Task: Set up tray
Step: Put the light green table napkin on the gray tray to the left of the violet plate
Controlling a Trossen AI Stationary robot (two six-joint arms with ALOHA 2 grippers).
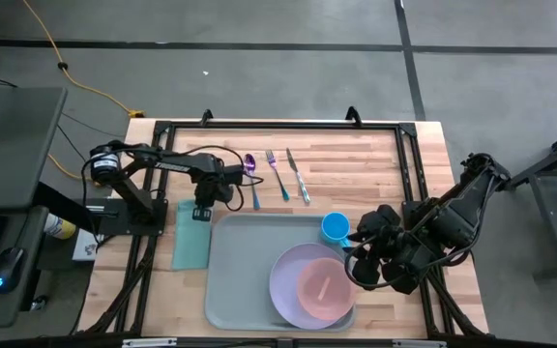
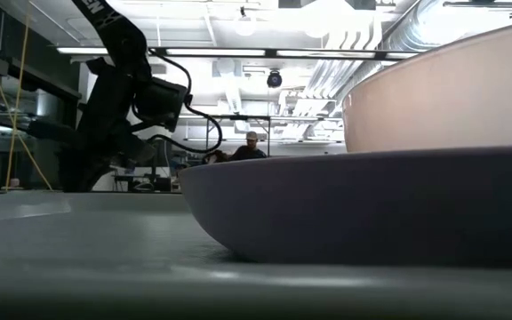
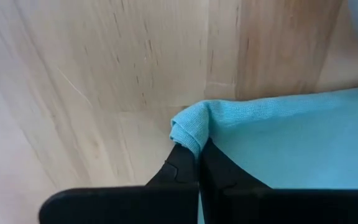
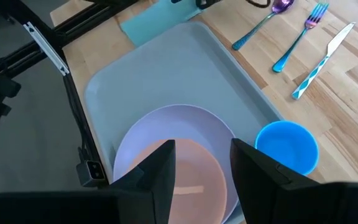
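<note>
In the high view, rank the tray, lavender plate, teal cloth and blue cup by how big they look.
Largest to smallest in the high view:
1. tray
2. lavender plate
3. teal cloth, pinched at one corner by the left gripper
4. blue cup

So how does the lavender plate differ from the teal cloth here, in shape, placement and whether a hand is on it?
The lavender plate is round and rigid; the teal cloth is a flat folded rectangle. The plate lies inside the tray with a pink bowl on it; the cloth lies on the bare wood left of the tray. The left hand is shut on the cloth's corner; the right hand hangs open above the plate, not gripping it.
</note>
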